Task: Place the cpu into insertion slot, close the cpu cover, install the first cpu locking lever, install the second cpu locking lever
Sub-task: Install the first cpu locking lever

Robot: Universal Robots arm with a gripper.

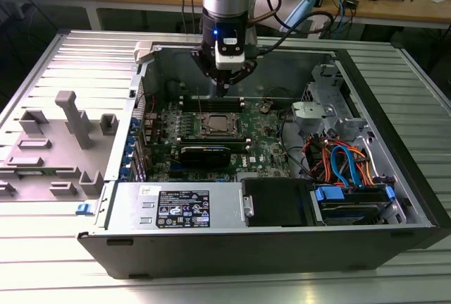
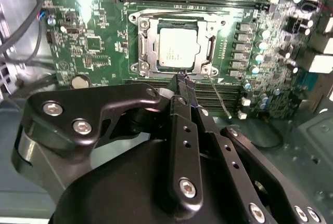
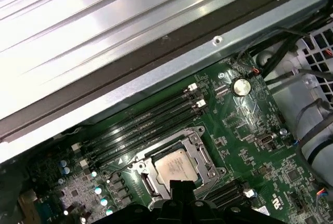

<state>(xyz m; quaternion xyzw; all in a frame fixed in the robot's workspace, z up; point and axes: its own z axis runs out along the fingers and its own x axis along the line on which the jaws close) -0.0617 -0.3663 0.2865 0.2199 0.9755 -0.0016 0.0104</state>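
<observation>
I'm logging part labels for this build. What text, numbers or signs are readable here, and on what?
Black label on the grey metal box: lines of print and symbols, too small to read.
White sticker next to it: too small to read.
Top of the cpu: faint print, too blurred to read.
Motherboard: white markings, too small to read.
Nothing can be quoted.

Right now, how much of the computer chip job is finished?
The cpu already sits in the insertion slot, and the cpu cover looks folded down around it. The gripper, shut and empty, hovers by the socket's corner. One thin locking lever sticks out loose, so the levers seem left to do.
</observation>
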